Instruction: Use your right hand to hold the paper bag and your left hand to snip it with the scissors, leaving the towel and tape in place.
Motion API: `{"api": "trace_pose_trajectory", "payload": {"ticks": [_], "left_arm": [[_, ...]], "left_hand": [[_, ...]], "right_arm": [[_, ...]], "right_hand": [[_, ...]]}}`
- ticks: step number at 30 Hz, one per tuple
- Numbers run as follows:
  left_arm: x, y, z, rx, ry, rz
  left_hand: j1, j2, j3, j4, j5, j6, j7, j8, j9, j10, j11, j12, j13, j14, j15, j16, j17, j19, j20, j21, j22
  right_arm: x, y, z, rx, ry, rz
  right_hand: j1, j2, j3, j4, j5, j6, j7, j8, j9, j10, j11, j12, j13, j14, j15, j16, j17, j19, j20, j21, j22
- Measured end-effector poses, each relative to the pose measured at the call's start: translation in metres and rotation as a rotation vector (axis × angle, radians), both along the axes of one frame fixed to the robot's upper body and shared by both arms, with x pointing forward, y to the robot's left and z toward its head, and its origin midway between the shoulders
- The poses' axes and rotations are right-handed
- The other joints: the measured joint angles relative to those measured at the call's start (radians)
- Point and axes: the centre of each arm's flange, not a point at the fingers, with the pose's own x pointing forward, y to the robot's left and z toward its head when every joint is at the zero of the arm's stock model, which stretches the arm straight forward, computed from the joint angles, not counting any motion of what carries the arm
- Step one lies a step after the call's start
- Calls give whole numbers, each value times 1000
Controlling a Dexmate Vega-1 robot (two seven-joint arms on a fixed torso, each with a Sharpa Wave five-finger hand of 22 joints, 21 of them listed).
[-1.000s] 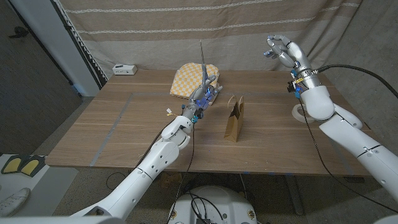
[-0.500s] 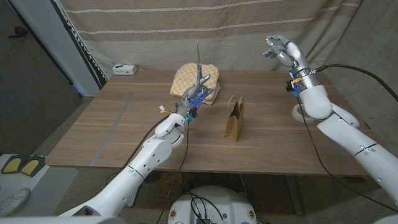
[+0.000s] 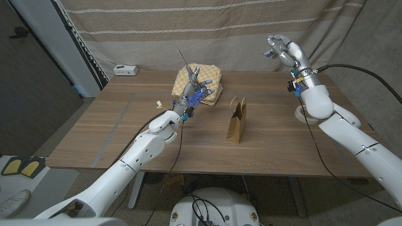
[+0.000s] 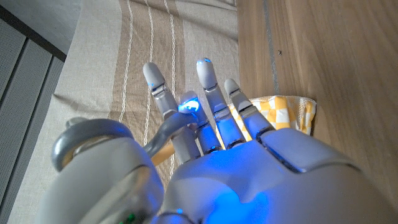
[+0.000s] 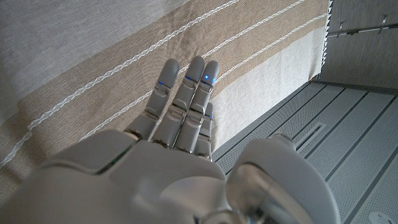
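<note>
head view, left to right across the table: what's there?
White box → left hand over the checkered towel → paper bag → right hand, raised → tape roll.

light: soft, even, dim edges | shadows: faint | wrist views: near parts blurred

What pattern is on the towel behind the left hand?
Yellow-and-white checks on the towel, clearest in the head view.

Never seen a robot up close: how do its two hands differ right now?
The left hand reaches out well above the table, just in front of the checked towel; the right hand is raised high before the curtain, far from the paper bag. Only the left has its fingers spread.
</note>
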Motion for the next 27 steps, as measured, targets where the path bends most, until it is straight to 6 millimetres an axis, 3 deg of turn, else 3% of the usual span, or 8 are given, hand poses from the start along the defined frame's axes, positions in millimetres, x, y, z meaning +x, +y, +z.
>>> {"api": "trace_pose_trajectory", "payload": {"ticks": [1,14,16,20,23,27], "left_arm": [[0,0,0,7,0,-4],[3,8,11,129,-14,-20],[3,9,14,152,-19,-23],[3,9,18,209,-26,-34],[3,8,20,257,-30,-48],[3,8,26,326,-40,-72]], "left_hand": [[0,0,-20,20,0,-3,-2,-4,1,-4,3,0,-11,-4,4,0,-2,-7,0,-3,0],[-34,-7,-32,29,0,-2,38,-7,20,-12,24,-24,-66,-27,8,-12,-18,-21,-1,-15,-2],[-37,-5,-34,25,0,-18,53,-8,24,-30,34,-49,-93,-49,13,-24,-25,-30,2,-23,-2],[-68,-11,-34,20,0,-77,54,-32,30,-67,44,-103,-155,-83,19,-40,-34,-45,9,-32,-2],[-99,-18,-36,19,0,-144,68,-48,38,-129,50,-160,-210,-121,23,-60,-48,-67,27,-41,-2],[-128,-9,-37,17,-6,-200,75,-58,45,-180,59,-191,-228,-155,27,-83,-69,-82,43,-49,-2]], "right_arm": [[0,0,0,0,0,0],[3,-2,1,4,5,-3],[3,-3,1,4,6,-2],[3,-3,1,4,8,-2],[3,-4,2,5,8,-2],[2,-7,4,7,5,-4]], "right_hand": [[0,0,-3,-3,0,0,0,0,0,0,0,0,0,0,0,0,-1,0,0,0,0],[-9,-2,-3,-3,0,6,6,-8,0,0,0,7,-5,-7,0,-7,-1,0,0,0,0],[-9,-1,-4,-3,0,6,6,-8,0,0,0,7,-5,-8,0,-7,-1,0,0,0,0],[-9,-1,-3,-3,0,6,6,-8,0,0,0,7,-5,-8,0,-7,-6,0,0,0,0],[-9,-1,-3,-3,0,6,6,-9,0,0,0,7,-5,-7,0,-7,-6,0,0,-2,0],[-9,-1,-3,-3,0,6,6,-15,0,0,0,7,-5,-7,0,-7,-6,0,0,-8,0]]}}
